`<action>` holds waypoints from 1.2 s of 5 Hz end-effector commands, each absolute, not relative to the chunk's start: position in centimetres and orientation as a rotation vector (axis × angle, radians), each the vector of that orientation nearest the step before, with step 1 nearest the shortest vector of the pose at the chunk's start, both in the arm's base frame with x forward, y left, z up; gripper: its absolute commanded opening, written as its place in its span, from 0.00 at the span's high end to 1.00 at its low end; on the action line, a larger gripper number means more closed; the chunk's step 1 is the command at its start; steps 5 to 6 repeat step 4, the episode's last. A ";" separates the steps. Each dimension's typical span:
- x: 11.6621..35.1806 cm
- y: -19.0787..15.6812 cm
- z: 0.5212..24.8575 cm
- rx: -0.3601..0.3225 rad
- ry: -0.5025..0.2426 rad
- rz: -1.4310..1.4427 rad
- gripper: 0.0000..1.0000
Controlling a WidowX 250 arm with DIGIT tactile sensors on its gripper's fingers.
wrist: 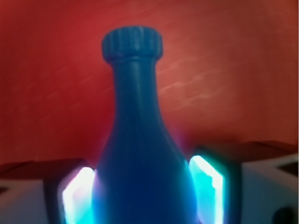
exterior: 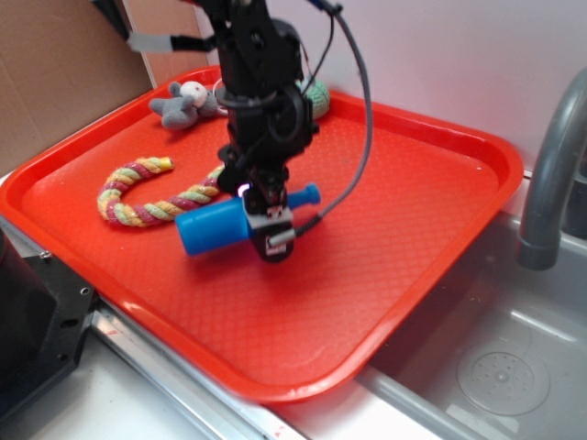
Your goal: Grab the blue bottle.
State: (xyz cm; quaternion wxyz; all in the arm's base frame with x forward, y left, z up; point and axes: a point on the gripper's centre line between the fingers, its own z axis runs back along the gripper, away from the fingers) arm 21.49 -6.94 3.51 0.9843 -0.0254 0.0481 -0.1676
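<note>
So my tool (exterior: 261, 220) is clamped around the blue bottle (exterior: 213, 227) right now, pads pressing on both sides of the tapering shoulder. From the wrist view the bottle (wrist: 140, 140) sits dead centre between my fingers (wrist: 205, 182), neck and ribbed cap pointing straight out ahead of me. From the outside view it lies sideways in my grip, body sticking out one side of the tool and the cap out the other, and it looks like it's hanging just over the red tray (exterior: 385, 275) rather than resting on it, though I can't say that for sure.

What worries me: it's smooth round plastic and I'm holding it across a curved section that tapers toward the neck. If my squeeze is light, the thing could slide forward out of the pads or roll in my grip, especially with the heavier body end hanging off to one side. A quick jerk up would probably do it.

The rope toy (exterior: 147, 197) is just behind my tool and the little grey plush (exterior: 183, 101) is further back, so a drop might bounce it into those.
</note>
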 end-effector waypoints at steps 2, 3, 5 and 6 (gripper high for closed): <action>24.2 -2.5 19.0 -0.083 -0.130 0.026 1.00; 23.4 -1.6 20.8 -0.094 -0.125 0.042 1.00; 22.7 -1.1 20.8 -0.115 -0.140 0.061 1.00; 22.7 -1.1 20.8 -0.115 -0.140 0.061 1.00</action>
